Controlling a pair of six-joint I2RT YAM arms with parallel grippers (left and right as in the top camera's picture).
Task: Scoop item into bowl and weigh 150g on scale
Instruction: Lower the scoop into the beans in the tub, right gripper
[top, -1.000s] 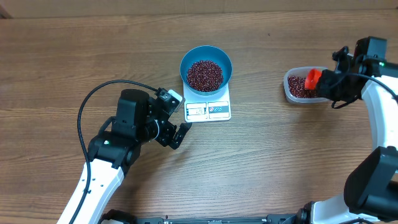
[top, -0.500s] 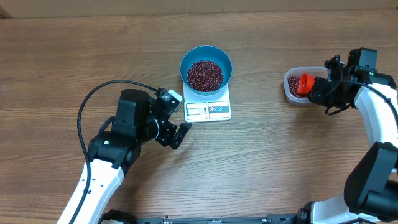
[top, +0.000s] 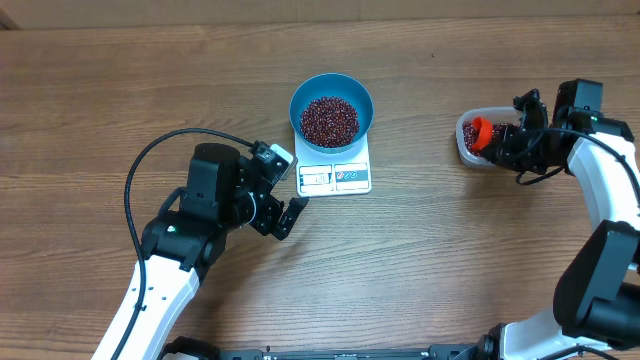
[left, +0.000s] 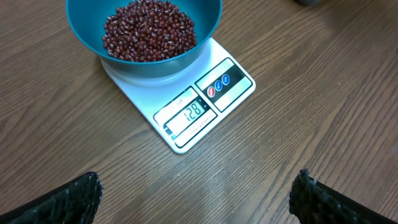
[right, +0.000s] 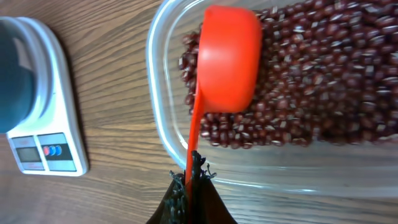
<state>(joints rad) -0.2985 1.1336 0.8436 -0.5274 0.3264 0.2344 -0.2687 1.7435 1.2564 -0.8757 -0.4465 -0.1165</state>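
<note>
The beans (top: 330, 120) lie heaped in the blue bowl (top: 296, 100), which sits on the far half of the scale (top: 335, 178) at mid-table. The scale's long axis runs from the bowl back toward the robot, display edge nearest. Its display (left: 193, 112) reads 128 in the left wrist view. More beans (right: 311, 81) fill a clear container (top: 463, 140) to the right. Over them lies an orange scoop (right: 230, 59), rounded back showing, so its contents are hidden. Its thin handle runs straight back into the right gripper (right: 191, 180), which is clamped on it. The left gripper (left: 199, 205) hovers just beside the scale, jaws spread wide and empty, with only the fingertips (left: 74, 199) visible.
</note>
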